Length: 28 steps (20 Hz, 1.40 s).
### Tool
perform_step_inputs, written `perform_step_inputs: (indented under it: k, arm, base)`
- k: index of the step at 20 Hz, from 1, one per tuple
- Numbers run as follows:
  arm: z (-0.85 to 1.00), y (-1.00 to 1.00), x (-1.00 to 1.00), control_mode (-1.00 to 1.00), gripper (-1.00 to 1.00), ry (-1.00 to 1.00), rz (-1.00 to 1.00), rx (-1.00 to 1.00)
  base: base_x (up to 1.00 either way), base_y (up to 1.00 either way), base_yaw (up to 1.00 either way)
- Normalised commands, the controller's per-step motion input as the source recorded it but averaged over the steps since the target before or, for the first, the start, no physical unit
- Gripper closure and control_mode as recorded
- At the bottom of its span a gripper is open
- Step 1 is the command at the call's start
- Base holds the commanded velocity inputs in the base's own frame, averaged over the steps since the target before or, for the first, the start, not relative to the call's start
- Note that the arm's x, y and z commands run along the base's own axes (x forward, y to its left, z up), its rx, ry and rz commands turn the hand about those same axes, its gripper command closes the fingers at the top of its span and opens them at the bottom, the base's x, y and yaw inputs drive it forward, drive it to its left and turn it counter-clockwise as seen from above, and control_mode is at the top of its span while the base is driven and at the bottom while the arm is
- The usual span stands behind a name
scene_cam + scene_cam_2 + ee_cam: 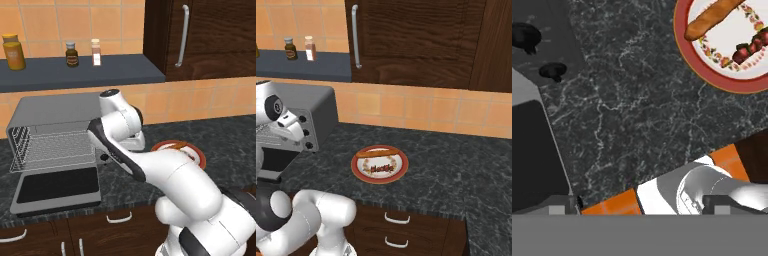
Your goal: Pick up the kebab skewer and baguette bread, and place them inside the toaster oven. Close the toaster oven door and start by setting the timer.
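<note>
While the boxy grey metal toaster oven (52, 132) stands on the dark marbled worktop (456, 170) with its dark-glass drop-down door (57, 188) lowered flat, we see the tan baguette bread (377, 152) and the dark red kebab skewer (382, 168) lying apart on a red-rimmed white plate (401, 172) beside the oven. We cannot tell how our hand stands.

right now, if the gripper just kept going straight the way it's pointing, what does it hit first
Most likely the bare dark countertop, between the toaster oven and the plate. The hand view looks down onto that marbled surface, with nothing standing in the line. Depth is unclear, and the fingertips aren't distinguishable.
</note>
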Motion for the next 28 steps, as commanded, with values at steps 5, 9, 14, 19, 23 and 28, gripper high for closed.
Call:
perform_step_inputs:
  k: [5,9,14,19,23,28]
  arm:
    - [0.0,-0.9,0.06,-1.0,-1.0,0.16,-0.16,0.02]
    - [0.0,-0.67,0.33,-1.0,-1.0,0.17,-0.24,0.04]
    - [-0.06,-0.49,0.56,-1.0,-1.0,0.17,-0.38,0.05]
    - [-0.3,-0.9,0.45,-1.0,-1.0,0.07,-0.31,0.05]
    - [-0.33,-0.7,0.51,-1.0,-1.0,0.0,-0.12,0.0]
    - [-0.36,-0.53,0.34,-1.0,-1.0,0.0,-0.01,0.0]
  base:
    - [0.0,0.0,0.0]
    - [0.0,0.0,0.0]
    - [0.0,0.0,0.0]
    - [0.0,0.0,0.0]
    - [0.0,0.0,0.0]
    - [0.0,0.0,0.0]
